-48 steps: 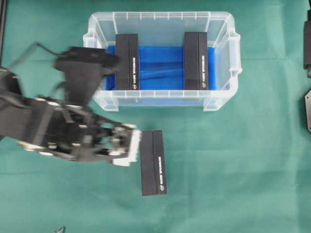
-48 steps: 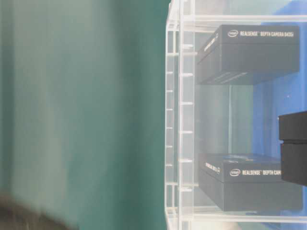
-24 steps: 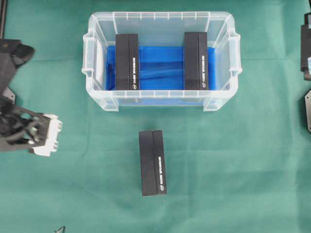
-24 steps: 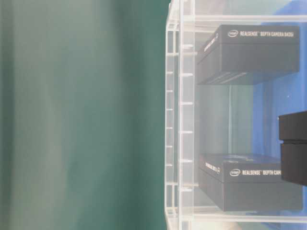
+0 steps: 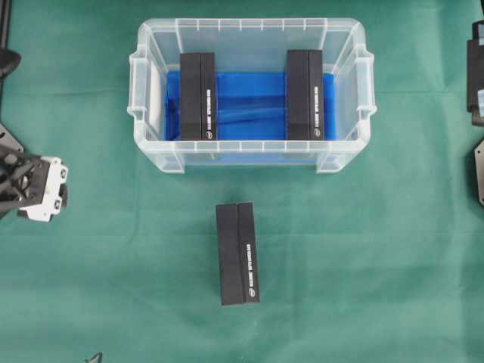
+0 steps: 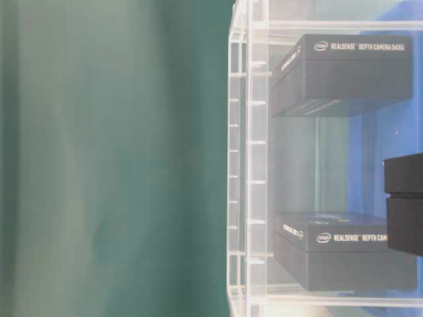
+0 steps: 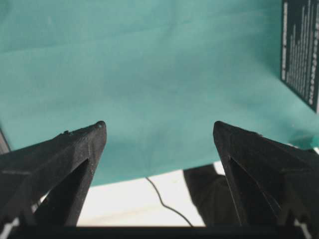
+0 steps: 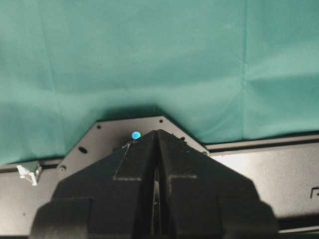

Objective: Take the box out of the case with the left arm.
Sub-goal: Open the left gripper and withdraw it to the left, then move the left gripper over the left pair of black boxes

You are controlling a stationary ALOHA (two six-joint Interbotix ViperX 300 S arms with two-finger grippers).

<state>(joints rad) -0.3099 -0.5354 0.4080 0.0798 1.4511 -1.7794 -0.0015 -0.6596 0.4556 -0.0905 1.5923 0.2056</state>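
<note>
The case (image 5: 249, 24), a clear bin with a blue bottom, stands at the top middle of the green cloth. Two black boxes stand inside it, one at the left (image 5: 198, 96) and one at the right (image 5: 305, 94). A third black box (image 5: 237, 252) lies on the cloth in front of the case, touched by nothing. My left gripper (image 5: 53, 189) sits at the far left edge, well away from that box. In the left wrist view it (image 7: 159, 127) is open and empty over bare cloth, with a box corner (image 7: 301, 50) at the upper right. My right gripper (image 8: 157, 133) is shut and empty.
Black parts of the right arm (image 5: 476, 68) show at the right edge. The right gripper hovers over a grey metal plate (image 8: 109, 137) at the cloth's border. The table-level view shows the case wall (image 6: 248, 165) with boxes (image 6: 350, 72) behind it.
My left arm has pulled back to the left, away from the box on the cloth, until only its gripper end shows. The boxes and the case have not moved.
</note>
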